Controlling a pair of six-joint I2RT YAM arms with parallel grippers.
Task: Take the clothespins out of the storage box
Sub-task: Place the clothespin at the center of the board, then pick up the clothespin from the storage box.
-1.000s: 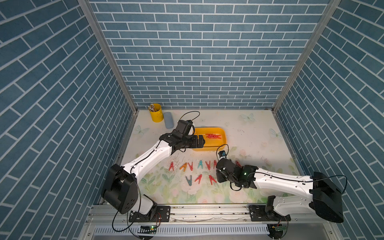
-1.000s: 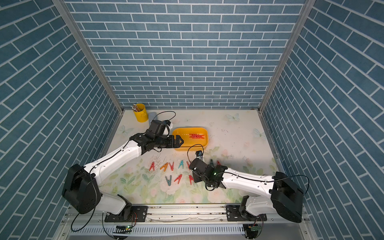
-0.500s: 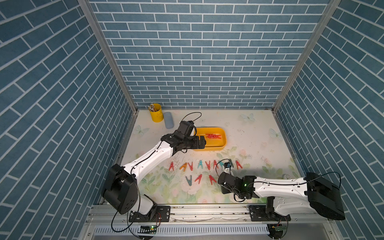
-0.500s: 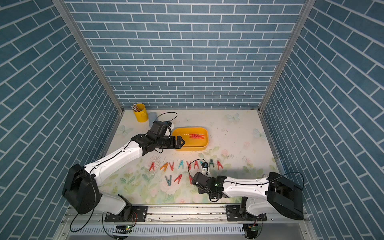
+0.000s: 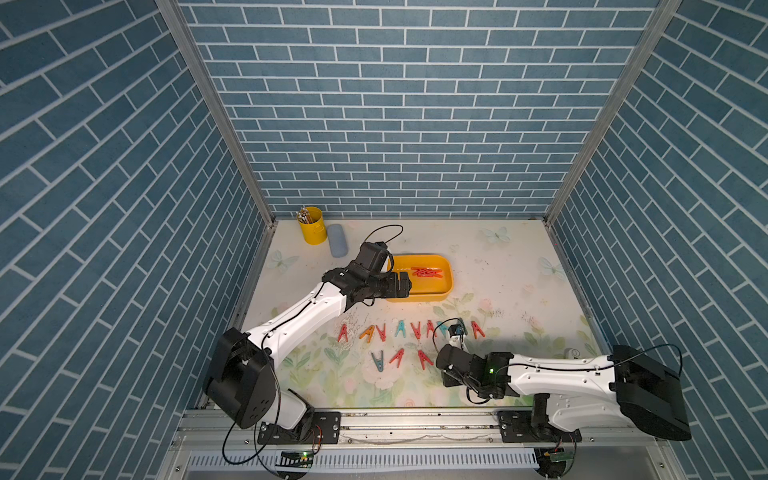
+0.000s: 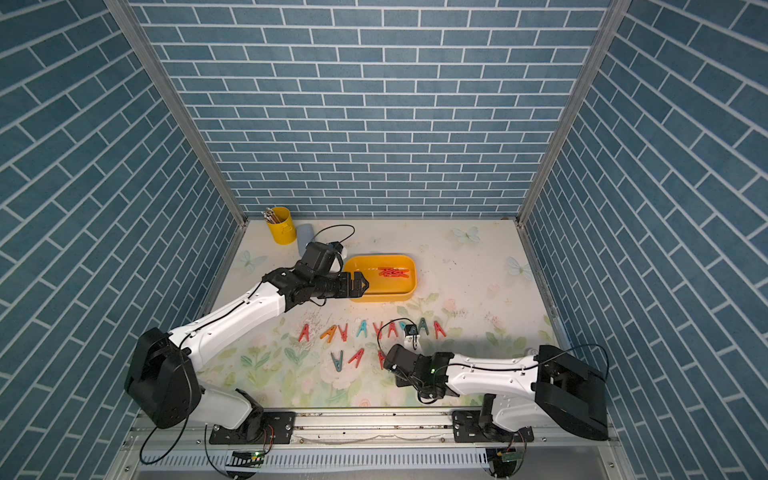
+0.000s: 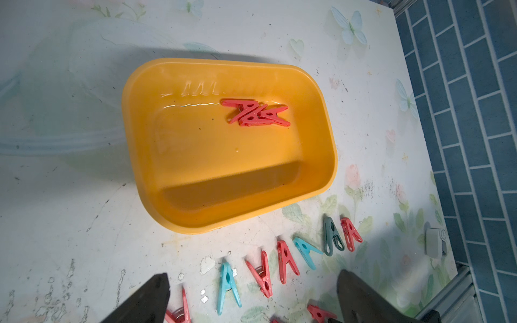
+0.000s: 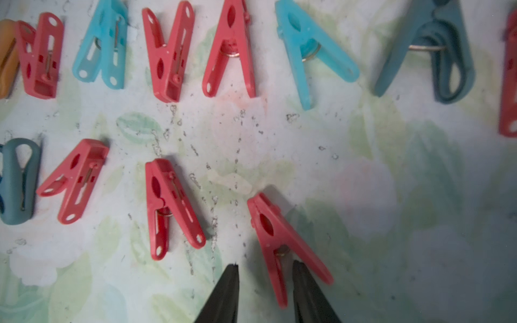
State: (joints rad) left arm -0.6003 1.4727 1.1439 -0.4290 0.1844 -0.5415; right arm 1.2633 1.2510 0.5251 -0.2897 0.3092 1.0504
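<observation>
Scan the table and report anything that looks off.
Nothing spilled or broken. The red clothespins left in the storage box lie crossed in a heap. Two red pegs in the table's row point opposite to their neighbours. The tabletop print is scuffed.

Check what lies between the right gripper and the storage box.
A row of clothespins, then bare table up to the storage box, in both top views. The right wrist view shows that row beyond the right gripper.
</observation>
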